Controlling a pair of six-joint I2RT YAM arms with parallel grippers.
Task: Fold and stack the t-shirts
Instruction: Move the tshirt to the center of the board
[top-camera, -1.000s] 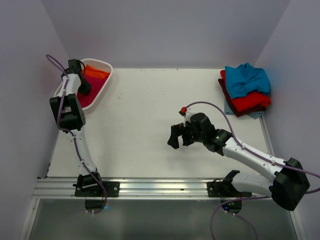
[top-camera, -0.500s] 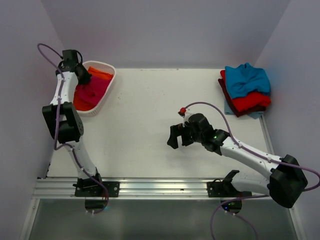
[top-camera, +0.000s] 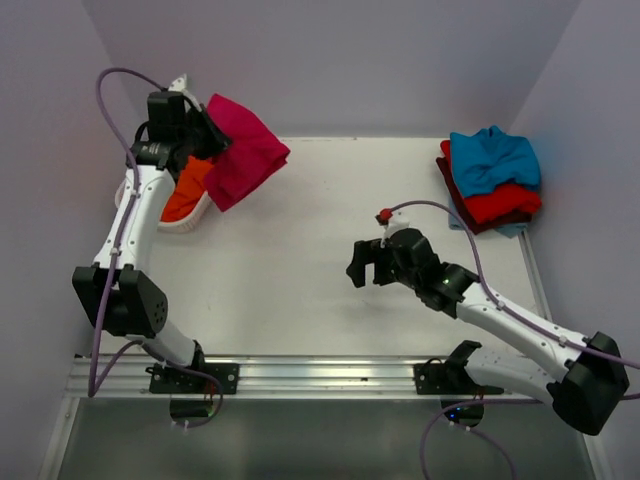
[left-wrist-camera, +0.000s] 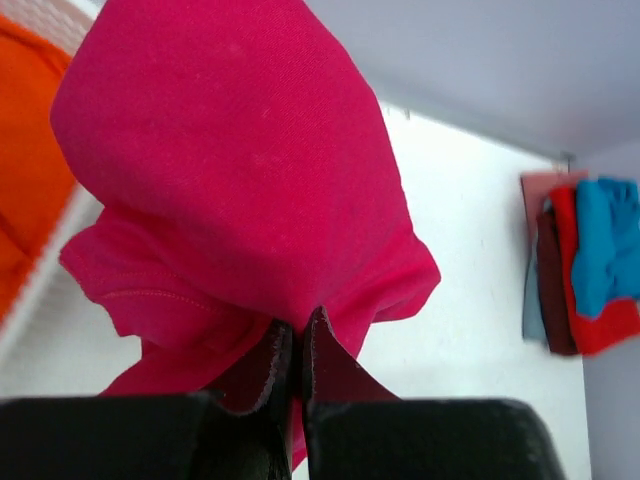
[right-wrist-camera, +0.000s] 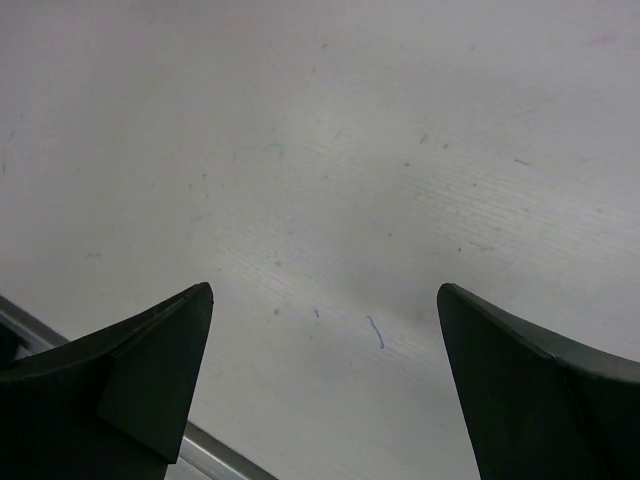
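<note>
My left gripper (top-camera: 203, 137) (left-wrist-camera: 297, 330) is shut on a crimson-pink t-shirt (top-camera: 243, 150) (left-wrist-camera: 240, 180), which hangs bunched above the table's far left corner, beside the basket. An orange t-shirt (top-camera: 186, 190) (left-wrist-camera: 25, 150) lies in the white basket (top-camera: 187, 225) below it. At the far right sits a stack of t-shirts (top-camera: 490, 180) (left-wrist-camera: 585, 265): teal-blue on top, red and maroon under it. My right gripper (top-camera: 369, 266) (right-wrist-camera: 325, 300) hovers open over bare table near the middle right, holding nothing.
Lilac walls close in the table (top-camera: 330, 240) on the left, back and right. An aluminium rail (top-camera: 300, 378) with both arm bases runs along the near edge. A purple cable loops above my left arm.
My left gripper has shut on the crimson-pink t-shirt and lifted it up out of the basket toward the right. My right gripper has shifted slightly right, staying open.
</note>
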